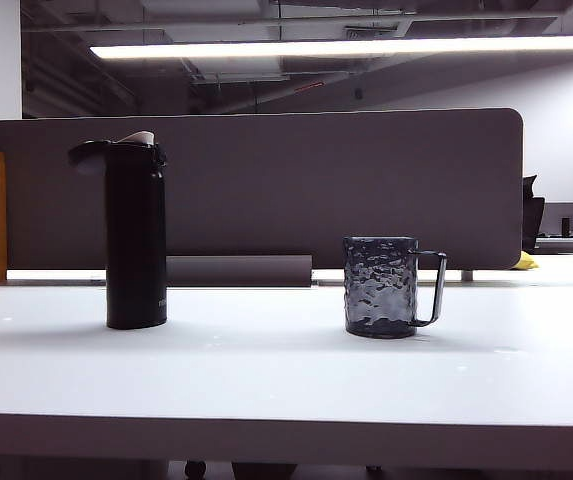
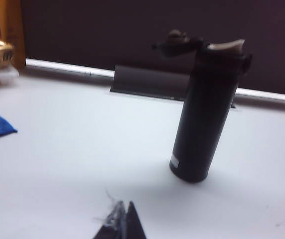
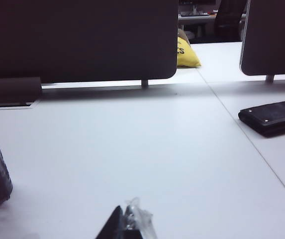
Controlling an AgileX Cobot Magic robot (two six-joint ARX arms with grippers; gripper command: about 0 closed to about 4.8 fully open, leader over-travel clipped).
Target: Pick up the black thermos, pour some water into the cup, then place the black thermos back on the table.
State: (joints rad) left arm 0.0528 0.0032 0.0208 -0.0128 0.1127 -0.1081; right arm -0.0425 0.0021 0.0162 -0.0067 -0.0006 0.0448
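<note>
Black thermos [image 2: 207,109] upright on table [image 1: 286,370], ahead of left gripper [image 2: 122,221]; nearer than right gripper [image 3: 127,224]. Both closed, empty.

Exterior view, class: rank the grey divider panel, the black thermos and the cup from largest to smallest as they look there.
1. Grey divider panel, by far the widest, though it stands behind the others.
2. Black thermos, roughly twice the cup's height.
3. Cup, the shortest.

Thermos and cup stand about equally near, so that order seems safe.
</note>
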